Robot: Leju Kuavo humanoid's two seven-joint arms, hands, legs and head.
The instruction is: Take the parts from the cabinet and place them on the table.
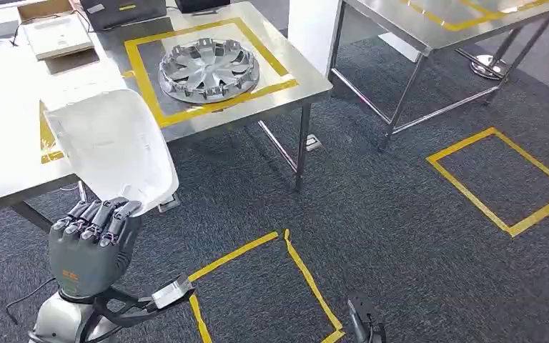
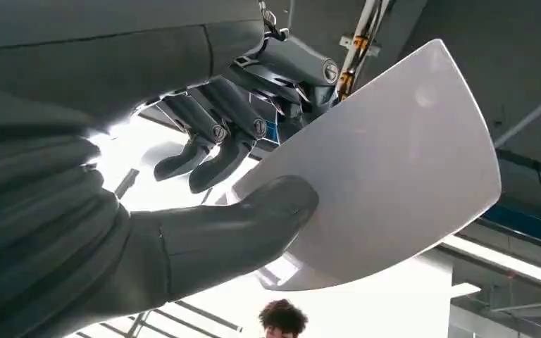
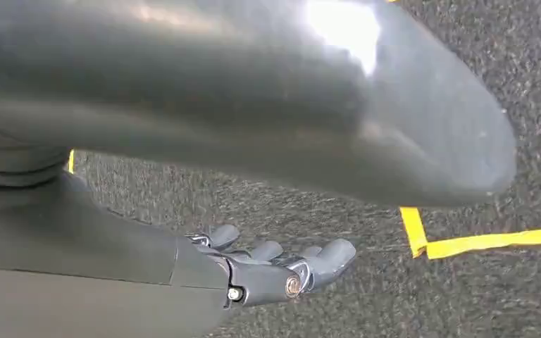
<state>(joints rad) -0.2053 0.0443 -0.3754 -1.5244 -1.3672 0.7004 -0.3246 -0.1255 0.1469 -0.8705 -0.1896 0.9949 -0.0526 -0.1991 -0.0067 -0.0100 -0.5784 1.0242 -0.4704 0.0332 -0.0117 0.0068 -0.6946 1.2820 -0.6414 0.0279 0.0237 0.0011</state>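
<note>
My left hand [image 1: 93,239] grips a curved white plastic panel [image 1: 114,146] by its lower edge and holds it upright in front of the left steel table [image 1: 293,78]. In the left wrist view the thumb [image 2: 253,218] presses one face of the white panel [image 2: 394,162] and the dark fingers [image 2: 211,141] lie behind it. A silver wheel cover [image 1: 209,68] lies on that table inside a yellow tape square. My right hand [image 3: 275,271] hangs low over the dark carpet, fingers apart, with nothing in it.
A second steel table [image 1: 429,28] stands at the back right. Yellow tape squares mark the carpet at the right [image 1: 504,179] and near my feet [image 1: 264,286]. A flat white box [image 1: 57,36] and dark equipment sit at the table's far end. A person's head [image 2: 282,320] shows in the left wrist view.
</note>
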